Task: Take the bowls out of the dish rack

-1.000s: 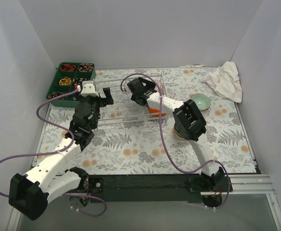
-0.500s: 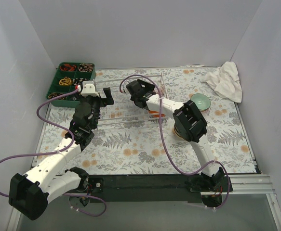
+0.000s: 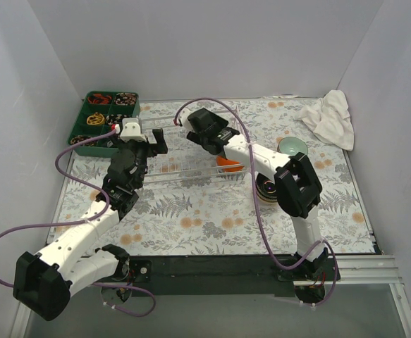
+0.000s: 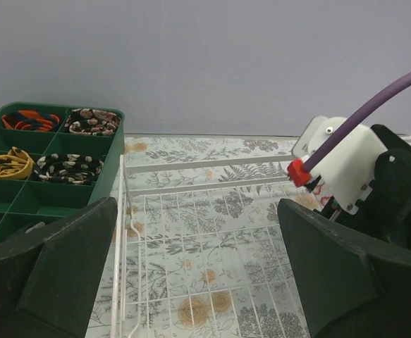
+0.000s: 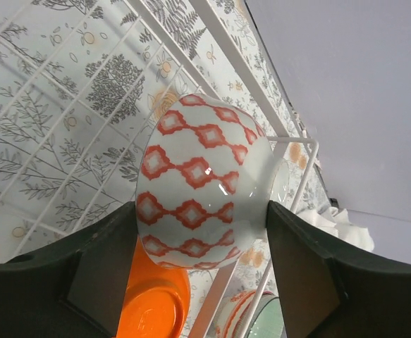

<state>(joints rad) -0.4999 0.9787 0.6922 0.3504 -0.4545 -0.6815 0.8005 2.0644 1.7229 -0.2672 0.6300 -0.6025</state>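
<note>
The white wire dish rack lies at the middle back of the table. My right gripper is over its right part, shut on a white bowl with red diamond pattern, held on its side between both fingers. An orange bowl lies upside down in the rack just below it, also seen in the right wrist view. My left gripper hangs open and empty over the rack's bare left end. A pale green bowl and a stack of bowls stand on the table right of the rack.
A green compartment tray of small items sits at the back left, next to the rack; it also shows in the left wrist view. A crumpled white cloth lies at the back right. Grey walls close in three sides.
My right arm's elbow has swung to the right, uncovering the stack of bowls and more of the orange bowl. Its gripper has shifted slightly back. The left arm has barely moved.
</note>
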